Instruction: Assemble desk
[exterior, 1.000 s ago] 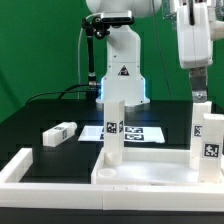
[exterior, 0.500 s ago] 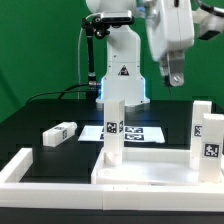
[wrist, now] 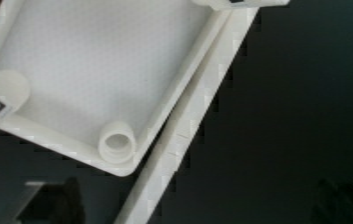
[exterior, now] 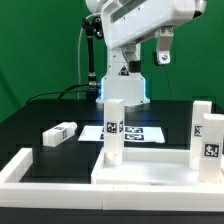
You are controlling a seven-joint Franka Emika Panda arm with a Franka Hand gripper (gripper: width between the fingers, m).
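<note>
Gripper hangs high in the air, its fingers apart w/ nothing between them, as the wrist view shows. Well below it lies the desk tabletop, recessed face up. One leg block stands upright on it, below the gripper & toward the exterior view's left. A second leg stands below, toward that view's right. A third leg lies loose on the black table, farther from the gripper than the marker board.
</note>
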